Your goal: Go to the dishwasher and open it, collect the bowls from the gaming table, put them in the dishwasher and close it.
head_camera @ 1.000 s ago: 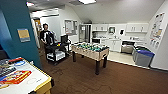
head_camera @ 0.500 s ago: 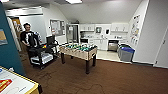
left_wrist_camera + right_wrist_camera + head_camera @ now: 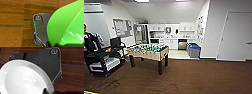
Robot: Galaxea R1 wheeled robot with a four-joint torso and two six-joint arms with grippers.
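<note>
A bright green bowl (image 3: 65, 26) hangs over the brown carpet in the left wrist view, with my left gripper (image 3: 50, 44) shut on its rim. In the right wrist view my right gripper (image 3: 46, 92) is shut on the rim of a glossy white bowl (image 3: 23, 79), also above the carpet. The dishwasher (image 3: 182, 45), a steel front under the white counter, stands far off in the kitchen nook at the back; I cannot tell whether its door is open. A yellow sliver of the gaming table (image 3: 88, 92) sits at the near left corner.
A wooden table-football table (image 3: 148, 52) stands on the carpet ahead to the left. A person (image 3: 89, 42) stands behind a black cart (image 3: 106, 58) at the far left. Grey bins with a blue lid (image 3: 194, 50) stand beside the kitchen. A white door (image 3: 236, 37) is on the right.
The camera has turned right and moved forward: the football table, person and cart have slid left in the picture, and the gaming table has nearly left it.
</note>
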